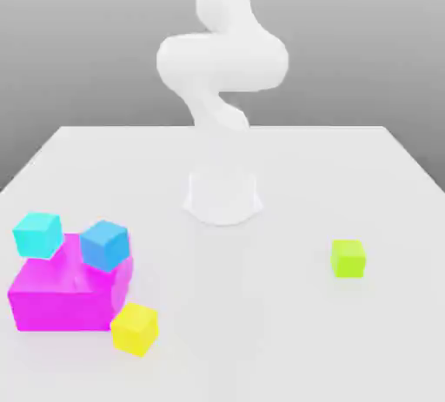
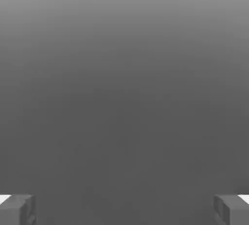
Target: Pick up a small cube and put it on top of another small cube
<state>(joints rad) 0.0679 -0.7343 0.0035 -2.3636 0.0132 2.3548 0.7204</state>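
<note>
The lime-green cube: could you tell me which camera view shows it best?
The exterior view: the lime-green cube sits alone on the white table, toward that view's right. The hand view gives two fingertips against grey background instead.

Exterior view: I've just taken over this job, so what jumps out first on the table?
The big magenta block at the exterior view's left draws the eye, with a small cyan cube and a small sky-blue cube at its top and a small yellow cube at its front corner. A small lime-green cube sits alone at the right. The white robot arm rises behind.
</note>
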